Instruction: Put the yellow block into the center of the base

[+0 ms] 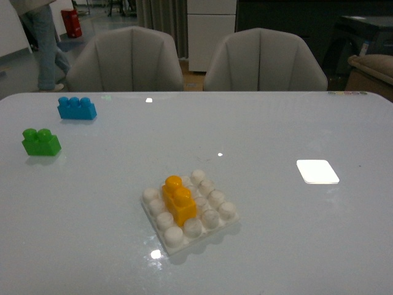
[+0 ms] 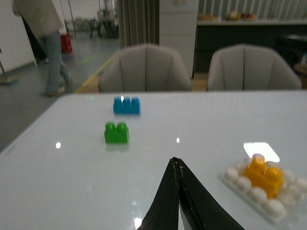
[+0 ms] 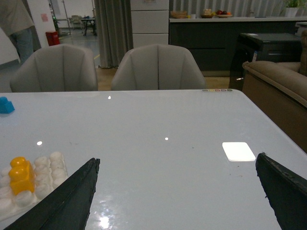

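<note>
left gripper (image 2: pixel 178 165) pinched closed, empty, hovering above table, short of base. yellow block (image 1: pixel 178 198) sits on white base (image 1: pixel 189 211) near centre, long axis running along a row of studs. right gripper (image 3: pixel 175 191) spread wide, empty, block off to its left.

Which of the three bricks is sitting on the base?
The yellow block, standing on the middle studs of the base. The green brick and blue brick lie apart on the table.

No text, label or number can be read anywhere — bricks, base and table bear none.
</note>
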`<control>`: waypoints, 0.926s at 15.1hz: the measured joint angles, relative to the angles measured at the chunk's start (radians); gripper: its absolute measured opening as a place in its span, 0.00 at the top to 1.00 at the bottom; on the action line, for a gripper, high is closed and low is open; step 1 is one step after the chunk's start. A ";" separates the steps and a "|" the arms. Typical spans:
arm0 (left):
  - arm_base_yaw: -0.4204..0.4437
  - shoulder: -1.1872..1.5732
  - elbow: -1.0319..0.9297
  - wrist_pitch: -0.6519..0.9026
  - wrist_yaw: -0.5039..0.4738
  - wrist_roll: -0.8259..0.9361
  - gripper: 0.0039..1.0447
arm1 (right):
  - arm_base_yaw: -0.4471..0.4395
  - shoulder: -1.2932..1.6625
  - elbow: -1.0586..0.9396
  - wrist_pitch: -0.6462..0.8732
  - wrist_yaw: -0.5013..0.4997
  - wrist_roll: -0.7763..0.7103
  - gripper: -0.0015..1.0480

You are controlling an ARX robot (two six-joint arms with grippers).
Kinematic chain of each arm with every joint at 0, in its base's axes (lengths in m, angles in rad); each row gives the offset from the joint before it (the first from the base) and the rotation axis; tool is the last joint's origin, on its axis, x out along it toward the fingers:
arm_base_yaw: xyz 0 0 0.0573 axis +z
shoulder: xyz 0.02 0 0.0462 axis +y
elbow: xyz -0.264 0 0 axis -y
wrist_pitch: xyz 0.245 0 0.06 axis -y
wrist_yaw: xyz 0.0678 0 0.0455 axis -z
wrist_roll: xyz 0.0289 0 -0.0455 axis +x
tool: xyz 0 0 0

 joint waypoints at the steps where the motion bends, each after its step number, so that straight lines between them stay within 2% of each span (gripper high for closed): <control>1: 0.000 0.000 0.001 -0.018 -0.003 0.000 0.99 | 0.000 0.000 0.000 0.002 -0.001 0.000 0.06; 5: 0.000 0.000 -0.001 -0.020 -0.002 0.000 0.99 | 0.000 0.000 0.000 0.000 0.000 0.000 0.06; 6: 0.000 0.000 -0.001 -0.020 -0.002 0.000 0.96 | 0.000 0.000 0.000 0.000 0.000 0.000 0.06; 8: 0.000 0.000 -0.001 -0.020 -0.002 0.000 0.80 | 0.000 0.000 0.000 0.000 0.000 0.000 0.06; 10: 0.000 0.000 -0.001 -0.020 -0.002 0.000 0.54 | 0.000 0.000 0.000 0.000 0.000 0.000 0.06; 12: 0.000 0.000 -0.001 -0.020 -0.002 0.000 0.37 | 0.000 0.000 0.000 0.000 0.000 0.000 0.06; 14: 0.000 0.000 -0.001 -0.020 -0.002 0.000 0.14 | 0.000 0.000 0.000 0.000 0.000 0.000 0.06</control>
